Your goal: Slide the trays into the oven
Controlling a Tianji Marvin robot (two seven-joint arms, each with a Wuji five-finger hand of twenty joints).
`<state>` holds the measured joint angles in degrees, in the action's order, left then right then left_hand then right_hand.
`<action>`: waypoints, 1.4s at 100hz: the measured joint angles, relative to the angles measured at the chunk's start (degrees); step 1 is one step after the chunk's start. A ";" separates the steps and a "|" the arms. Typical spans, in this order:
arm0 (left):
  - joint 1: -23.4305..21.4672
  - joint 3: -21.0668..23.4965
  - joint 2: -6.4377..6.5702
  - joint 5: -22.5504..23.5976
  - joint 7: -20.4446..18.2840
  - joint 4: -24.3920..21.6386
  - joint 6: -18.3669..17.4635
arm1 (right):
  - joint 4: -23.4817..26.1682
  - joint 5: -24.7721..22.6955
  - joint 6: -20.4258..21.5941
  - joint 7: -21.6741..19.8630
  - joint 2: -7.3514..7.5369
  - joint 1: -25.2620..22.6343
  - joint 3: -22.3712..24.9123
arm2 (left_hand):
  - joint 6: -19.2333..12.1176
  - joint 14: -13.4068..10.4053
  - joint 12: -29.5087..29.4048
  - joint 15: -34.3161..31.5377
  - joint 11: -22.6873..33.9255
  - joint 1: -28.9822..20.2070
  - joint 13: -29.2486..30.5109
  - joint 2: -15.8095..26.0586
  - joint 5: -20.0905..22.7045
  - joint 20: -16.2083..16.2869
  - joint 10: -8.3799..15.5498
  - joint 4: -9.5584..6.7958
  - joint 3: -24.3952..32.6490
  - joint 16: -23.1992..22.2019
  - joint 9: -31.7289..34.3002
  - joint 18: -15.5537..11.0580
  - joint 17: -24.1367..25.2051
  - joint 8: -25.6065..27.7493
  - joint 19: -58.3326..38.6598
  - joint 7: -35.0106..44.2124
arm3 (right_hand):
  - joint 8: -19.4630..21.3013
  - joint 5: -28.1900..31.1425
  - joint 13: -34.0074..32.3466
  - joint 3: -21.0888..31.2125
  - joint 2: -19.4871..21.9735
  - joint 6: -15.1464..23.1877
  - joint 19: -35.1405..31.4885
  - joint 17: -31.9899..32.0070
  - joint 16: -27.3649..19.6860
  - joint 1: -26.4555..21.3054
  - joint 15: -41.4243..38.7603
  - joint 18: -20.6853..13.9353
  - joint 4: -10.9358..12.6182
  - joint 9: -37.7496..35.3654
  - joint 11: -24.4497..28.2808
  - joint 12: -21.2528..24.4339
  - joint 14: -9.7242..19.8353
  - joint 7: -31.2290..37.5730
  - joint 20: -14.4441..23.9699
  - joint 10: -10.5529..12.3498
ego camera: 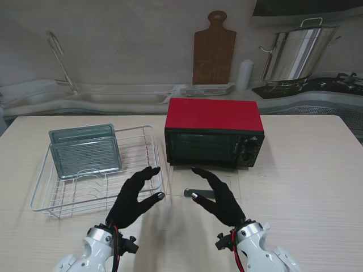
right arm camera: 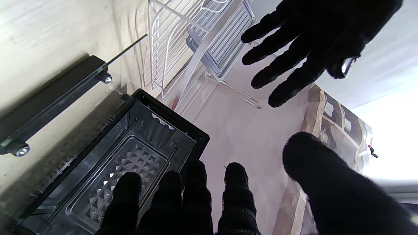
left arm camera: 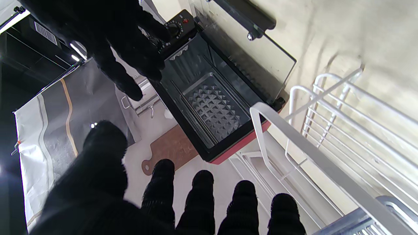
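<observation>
Stand view shows the oven (ego camera: 214, 131), red on top with a black front, at the middle of the table (ego camera: 306, 170), its glass door (ego camera: 207, 180) folded down flat toward me. Left of the oven stands a white wire rack (ego camera: 96, 175), and two grey ribbed trays (ego camera: 85, 157) lean nearly upright in it, one behind the other, at the rack's far end. Both wrist views look into the oven's open mouth, where a studded metal pan lies on the floor of the cavity; the door's dark handle (right arm camera: 49, 101) runs along its outer edge.

Nearer to me than the oven, the left hand (ego camera: 135, 195) hovers at the rack's near right corner, fingers spread and slightly curled, holding nothing. Right hand (ego camera: 218, 195) hangs over the glass door, fingers likewise apart and empty. Neither touches a tray. Behind the oven a wooden board (ego camera: 214, 50) leans on the wall.
</observation>
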<state>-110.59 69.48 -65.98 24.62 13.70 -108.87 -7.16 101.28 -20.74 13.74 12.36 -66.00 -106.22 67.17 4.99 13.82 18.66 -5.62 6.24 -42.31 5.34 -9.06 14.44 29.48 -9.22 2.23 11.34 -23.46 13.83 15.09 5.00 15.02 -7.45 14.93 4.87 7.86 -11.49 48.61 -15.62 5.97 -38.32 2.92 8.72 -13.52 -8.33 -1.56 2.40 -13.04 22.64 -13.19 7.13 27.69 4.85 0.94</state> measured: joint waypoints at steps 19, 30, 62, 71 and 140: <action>0.14 3.67 -0.32 2.65 -0.11 -0.67 0.63 | 0.13 0.92 0.09 -1.13 0.07 0.03 0.06 | 0.00 0.00 0.00 0.00 0.01 0.00 0.00 0.00 0.00 -0.01 0.00 0.00 0.10 0.00 0.00 0.00 -0.04 0.00 0.00 0.74 | -0.17 0.00 0.00 -0.62 0.11 0.01 0.67 0.00 -0.19 0.00 0.03 0.00 0.00 0.35 -0.66 0.02 0.37 -0.60 -0.66 0.57; 0.25 6.83 -0.37 3.30 -0.37 -1.31 1.35 | 0.14 1.29 0.09 -1.18 0.07 -0.01 0.11 | 0.27 0.00 0.00 0.00 1.01 0.00 0.00 -0.02 0.00 1.01 0.00 0.00 0.45 0.01 0.00 0.00 -0.04 0.00 0.00 2.09 | -0.73 0.01 0.00 -0.62 0.11 0.01 0.67 0.00 -0.22 0.00 0.04 0.00 0.00 0.35 -0.67 0.15 0.41 -0.63 -1.04 0.58; 1.34 17.84 0.68 10.04 -8.29 -3.12 5.04 | 0.26 3.00 -0.46 -1.19 0.00 -0.06 0.66 | 0.28 0.02 1.97 -2.04 3.78 0.12 1.49 -2.93 0.00 5.86 0.00 0.00 7.41 -1.51 0.05 0.68 -2.61 2.63 -1.35 4.73 | -0.73 0.01 0.00 -0.62 0.11 0.01 0.68 0.00 -0.24 0.00 0.04 -0.08 0.00 0.35 -0.67 0.16 0.44 -0.63 -1.24 0.58; 2.79 20.29 1.08 10.99 -9.71 -2.28 5.57 | 0.26 2.97 -0.52 -1.15 0.00 0.00 0.69 | 0.27 0.02 2.10 -2.74 4.27 0.21 1.49 -2.94 0.00 6.74 0.00 0.00 8.54 -2.16 0.05 0.91 -3.15 2.84 -2.02 4.73 | -0.73 0.01 0.00 -0.61 0.11 0.01 0.68 0.00 -0.24 0.00 0.04 -0.10 0.00 0.35 -0.67 0.16 0.45 -0.63 -1.24 0.58; 19.97 26.63 4.77 24.95 -20.77 14.10 12.60 | 0.11 3.18 -1.88 -1.84 0.00 0.18 1.13 | 0.10 0.75 6.80 -10.42 11.96 2.36 7.25 -3.67 2.91 12.11 0.00 0.00 10.96 -5.64 8.76 1.81 -6.75 9.88 -9.88 14.95 | -0.73 0.01 0.00 -0.61 0.11 -0.05 0.68 0.00 -0.24 0.00 0.04 -0.16 0.00 0.35 -0.67 0.16 0.48 -0.59 -1.48 0.58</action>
<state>-90.63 96.11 -61.21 49.57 -7.07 -94.76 5.44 101.39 -17.56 11.87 10.52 -66.01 -106.04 68.30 5.09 14.56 25.46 -16.03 18.20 -39.96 12.58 -12.74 17.36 41.59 -9.21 2.23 22.30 -29.10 22.60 16.90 -1.74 24.90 -17.34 29.87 4.13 7.87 -11.49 47.99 -15.51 5.92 -37.64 2.92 8.48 -13.52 -8.29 -1.73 2.40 -12.69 21.96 -13.04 7.60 27.11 3.38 1.52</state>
